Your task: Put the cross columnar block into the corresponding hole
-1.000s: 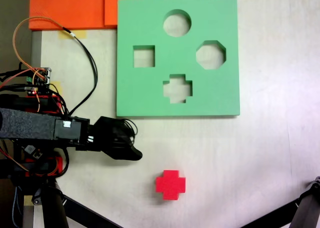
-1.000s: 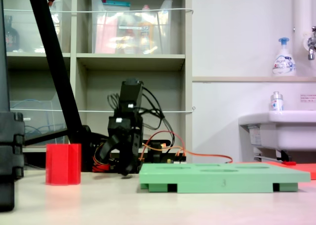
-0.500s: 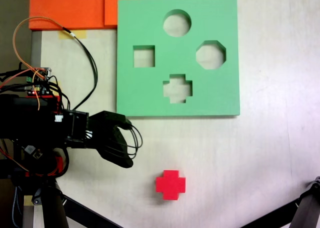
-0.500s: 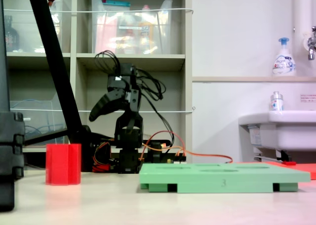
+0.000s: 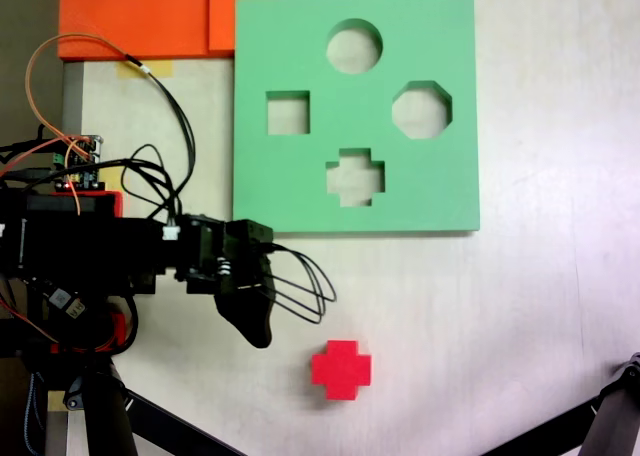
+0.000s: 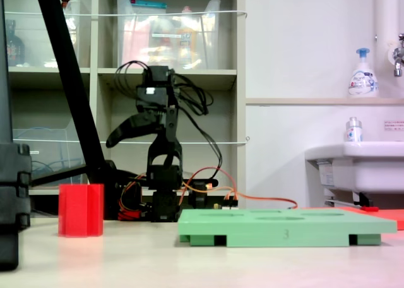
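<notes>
We start with the pale tabletop (image 5: 520, 306), where the square green foam board (image 5: 440, 191) lies flat with four cutouts. Its plus-shaped cutout (image 5: 355, 177), the corresponding hole, sits empty near the board's lower edge in the top-down fixed view. None of this has shifted over the last second.

What has changed is the black Koch arm (image 5: 90, 256). A second ago it was low, its tip close to the tabletop beside the board; now, in the side-on fixed view, we see it reared up well above the surface, the gripper (image 6: 113, 138) tilted down and out toward the block's side. From above, the gripper (image 5: 258, 331) has swung lower in the picture and nearer the block, though the two are clearly apart.

The small bright red foam block with the plus-shaped section (image 5: 340, 369) stands untouched on the tabletop, below the board and well clear of it; in the side-on view it stands upright (image 6: 81, 210) at the left.

The jaws are parted; they hold nothing.

We judge this the approach: the arm is lifting and lining up over the block, and the grasp, carry and insertion are all yet to come.
</notes>
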{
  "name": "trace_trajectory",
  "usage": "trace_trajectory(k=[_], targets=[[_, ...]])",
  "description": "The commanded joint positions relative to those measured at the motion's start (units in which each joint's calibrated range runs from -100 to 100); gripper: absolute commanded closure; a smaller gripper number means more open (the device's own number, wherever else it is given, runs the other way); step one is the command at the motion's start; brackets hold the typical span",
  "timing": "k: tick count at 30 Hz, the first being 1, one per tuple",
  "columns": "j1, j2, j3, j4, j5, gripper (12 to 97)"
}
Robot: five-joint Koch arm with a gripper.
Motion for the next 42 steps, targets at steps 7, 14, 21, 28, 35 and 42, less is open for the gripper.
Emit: trace_trajectory(k=[7,14,21,28,35,42], targets=[[-2.05,22.03,20.42,-7.45,-0.15,18.9],[-4.4,37.53,26.1,-7.55,-0.49,18.9],[-6.3,48.98,31.78,-7.55,-1.66,19.1],[-8.5,58.62,36.67,-7.55,-2.88,19.1],[-9.87,66.3,38.76,-7.55,-3.96,19.1],[-10.4,72.59,41.56,-7.55,-5.23,19.1]])
